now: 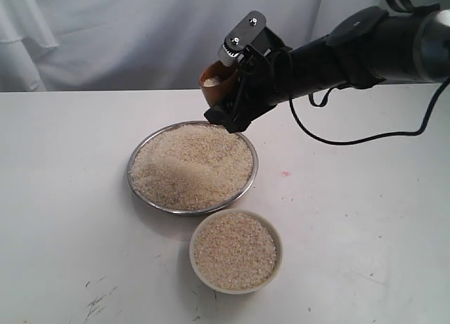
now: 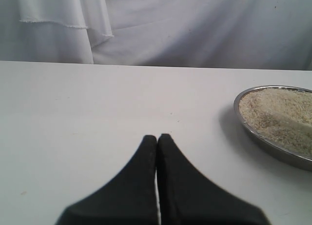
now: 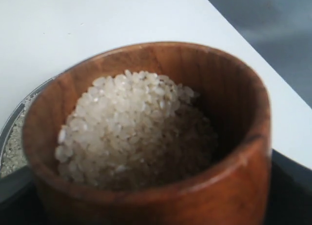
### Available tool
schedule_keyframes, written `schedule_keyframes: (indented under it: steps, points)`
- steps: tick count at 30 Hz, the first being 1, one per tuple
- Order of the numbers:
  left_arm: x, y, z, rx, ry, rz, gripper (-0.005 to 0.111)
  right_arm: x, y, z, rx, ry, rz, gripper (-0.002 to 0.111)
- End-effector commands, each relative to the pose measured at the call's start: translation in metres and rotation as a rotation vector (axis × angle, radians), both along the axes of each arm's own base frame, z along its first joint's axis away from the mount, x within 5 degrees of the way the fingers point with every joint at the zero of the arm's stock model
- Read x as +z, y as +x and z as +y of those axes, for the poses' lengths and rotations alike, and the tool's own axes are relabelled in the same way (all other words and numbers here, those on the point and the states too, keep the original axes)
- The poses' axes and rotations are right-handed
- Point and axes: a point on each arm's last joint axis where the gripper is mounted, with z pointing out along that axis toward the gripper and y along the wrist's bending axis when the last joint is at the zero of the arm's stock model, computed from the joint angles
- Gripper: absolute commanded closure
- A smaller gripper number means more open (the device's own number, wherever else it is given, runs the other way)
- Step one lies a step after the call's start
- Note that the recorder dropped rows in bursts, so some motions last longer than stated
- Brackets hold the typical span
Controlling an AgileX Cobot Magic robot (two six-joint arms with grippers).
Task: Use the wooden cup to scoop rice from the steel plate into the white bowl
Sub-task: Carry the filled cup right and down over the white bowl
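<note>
1. Right hand (image 1: pixel 226 85) grips the wooden cup (image 1: pixel 210 92), which holds rice (image 3: pixel 131 122), above the steel plate's (image 1: pixel 247 187) far edge.
2. Left hand (image 2: pixel 157 137) is closed and empty, well above the bench (image 1: pixel 70 197).
3. White bowl (image 1: pixel 275 259), full of rice, sits just beside the steel plate.

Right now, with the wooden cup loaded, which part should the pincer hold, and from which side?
The outer wall of the wooden cup, approached from the side, as the right pincer holds it. There is no handle; the rounded barrel offers opposed faces, and a side grip leaves the mouth, holding rice, clear and facing up.
</note>
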Motion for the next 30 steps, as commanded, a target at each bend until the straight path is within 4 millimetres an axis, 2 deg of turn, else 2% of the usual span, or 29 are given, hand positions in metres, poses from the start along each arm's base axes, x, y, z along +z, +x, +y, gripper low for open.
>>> schedule_keyframes:
  steps: [1, 6, 11, 18, 30]
  points:
    - [-0.001, 0.000, 0.000, -0.001, -0.004, -0.007, 0.107, 0.015, -0.015, 0.000, -0.020, 0.005, -0.036, 0.108]
    - [-0.001, 0.000, 0.000, -0.001, -0.004, -0.007, 0.107, 0.017, -0.028, -0.001, -0.091, 0.029, -0.064, 0.108]
    - [-0.001, 0.000, 0.000, -0.001, -0.004, -0.007, 0.107, 0.019, -0.043, 0.001, -0.074, 0.023, -0.084, 0.108]
    - [-0.001, 0.000, 0.000, -0.001, -0.004, -0.007, 0.107, 0.015, -0.050, 0.001, -0.075, -0.002, -0.096, 0.108]
    - [-0.001, 0.000, 0.000, -0.001, -0.004, -0.007, 0.107, 0.021, -0.058, -0.010, -0.129, -0.055, -0.125, 0.108]
